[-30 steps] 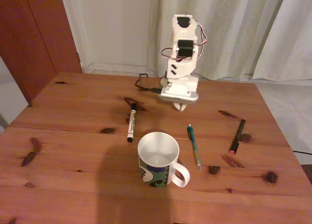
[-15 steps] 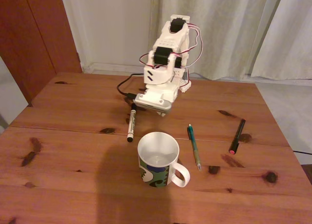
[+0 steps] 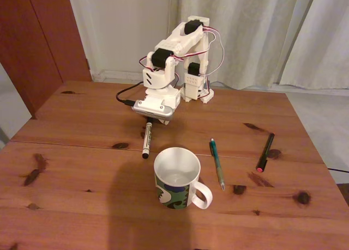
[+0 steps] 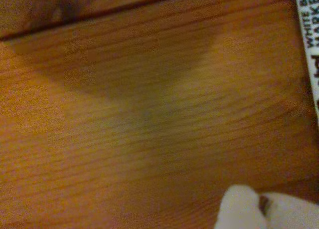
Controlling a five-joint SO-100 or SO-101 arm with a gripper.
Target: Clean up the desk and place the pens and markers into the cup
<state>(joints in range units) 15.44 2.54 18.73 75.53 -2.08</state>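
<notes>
In the fixed view, the cup (image 3: 177, 178) stands nearest the desk's (image 3: 76, 179) front edge, handle toward the right, white inside with nothing visible in it. Just beyond, the green pen (image 3: 217, 163) lies to its right and the black pen (image 3: 265, 151) nearer the right edge. The marker (image 3: 146, 140) lies left of the cup, its far end under the gripper (image 3: 150, 121). The arm folds forward and low from the far edge. In the wrist view the fingertips (image 4: 239, 211) look nearly closed on nothing, marker barrel (image 4: 309, 39) at right.
</notes>
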